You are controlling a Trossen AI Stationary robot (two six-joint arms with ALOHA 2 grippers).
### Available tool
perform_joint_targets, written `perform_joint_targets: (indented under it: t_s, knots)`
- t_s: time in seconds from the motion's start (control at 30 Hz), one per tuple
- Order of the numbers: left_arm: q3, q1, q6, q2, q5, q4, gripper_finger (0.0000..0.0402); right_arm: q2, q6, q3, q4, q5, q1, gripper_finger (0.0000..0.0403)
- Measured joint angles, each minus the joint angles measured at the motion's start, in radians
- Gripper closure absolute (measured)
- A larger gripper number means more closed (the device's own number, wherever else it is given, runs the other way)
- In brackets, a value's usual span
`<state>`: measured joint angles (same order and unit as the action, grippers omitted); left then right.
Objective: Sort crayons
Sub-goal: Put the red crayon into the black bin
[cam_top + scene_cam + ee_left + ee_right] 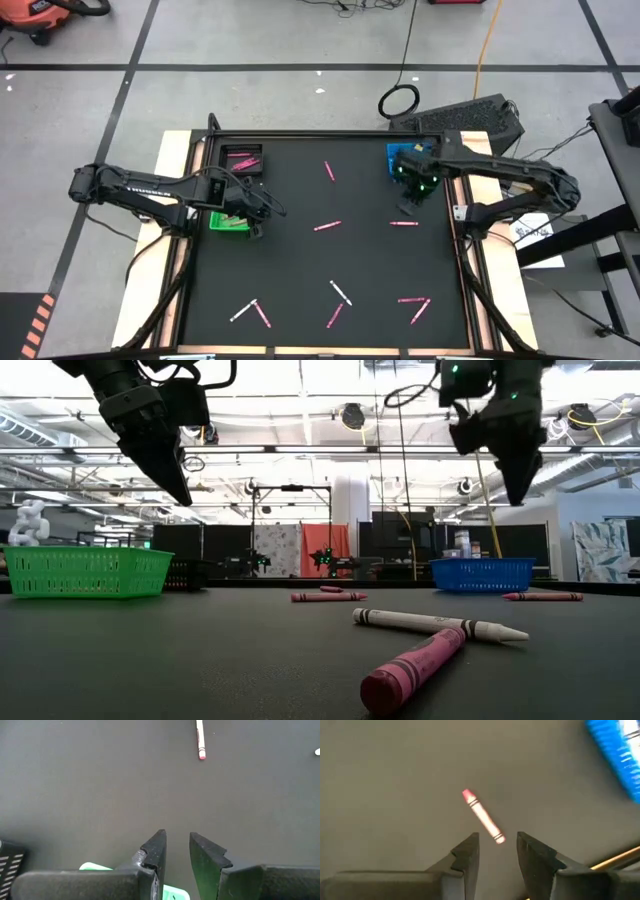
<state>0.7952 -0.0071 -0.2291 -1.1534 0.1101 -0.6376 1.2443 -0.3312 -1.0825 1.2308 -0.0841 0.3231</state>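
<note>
Just beside the blue tray, your right gripper hangs open and empty above a pink crayon lying flat on the mat, its long axis slanting across the gap between the fingers, while the left gripper, also open, waits by the green tray.

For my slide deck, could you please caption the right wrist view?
Right gripper, fingers open and empty, above the black table near a pink paper-wrapped crayon, blue mesh basket alongside.
</note>
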Motion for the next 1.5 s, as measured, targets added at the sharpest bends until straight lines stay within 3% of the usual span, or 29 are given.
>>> perform_joint_targets:
  t_s: [0.27, 0.4, 0.63, 0.9, 1.2, 1.5]
  knots:
    - [0.0, 0.0, 0.0, 0.0, 0.0, 0.0, 0.0317, -0.01, -0.187, 0.044, -0.003, -0.002, -0.212, 0.0288]
    - [0.0, 0.0, 0.0, 0.0, 0.0, 0.0, 0.0317, -0.01, -0.299, 0.094, -0.017, -0.056, -0.314, 0.0288]
    - [0.0, 0.0, 0.0, 0.0, 0.0, 0.0, 0.0317, -0.009, -0.468, 0.185, -0.168, -0.082, -0.505, 0.0289]
    - [0.0, 0.0, 0.0, 0.0, 0.0, 0.0, 0.0317, -0.008, -0.634, 0.194, -0.343, -0.058, -0.708, 0.0289]
    - [0.0, 0.0, 0.0, 0.0, 0.0, 0.0, 0.0317, 0.064, -0.713, 0.193, -0.568, -0.016, -0.914, 0.0289]
    - [0.0, 0.0, -0.002, 0.0, 0.0, 0.001, 0.0317, 0.209, -0.73, 0.193, -0.598, -0.018, -1.039, 0.0289]
